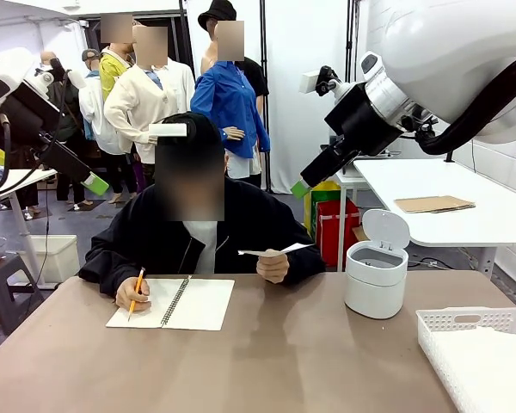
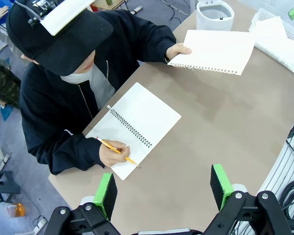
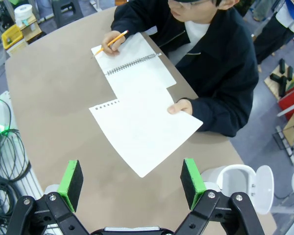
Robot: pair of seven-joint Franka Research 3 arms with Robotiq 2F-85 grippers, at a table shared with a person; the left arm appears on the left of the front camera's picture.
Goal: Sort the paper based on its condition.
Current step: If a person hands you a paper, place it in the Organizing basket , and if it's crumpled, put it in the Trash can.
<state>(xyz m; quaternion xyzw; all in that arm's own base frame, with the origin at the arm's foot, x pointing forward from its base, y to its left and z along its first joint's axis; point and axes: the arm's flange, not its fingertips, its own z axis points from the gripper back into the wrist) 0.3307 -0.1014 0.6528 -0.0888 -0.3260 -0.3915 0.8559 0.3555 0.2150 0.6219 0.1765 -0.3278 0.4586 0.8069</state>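
A lab or workshop: bare work tables [image 1: 464, 211], floor cables [image 3: 5, 161], storage crates [image 1: 331, 219].

Both arms raised, jaws wide apart

The left gripper [image 2: 162, 188] and right gripper [image 3: 132, 181] hang high above the table [image 1: 284, 361], green pads spread with nothing between them; each arm angles downward toward the table from its own side.

White arms [image 1: 464, 52], black green-padded end effectors [image 3: 132, 181]

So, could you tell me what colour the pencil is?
Yellow pencil, clearest in the left wrist view.
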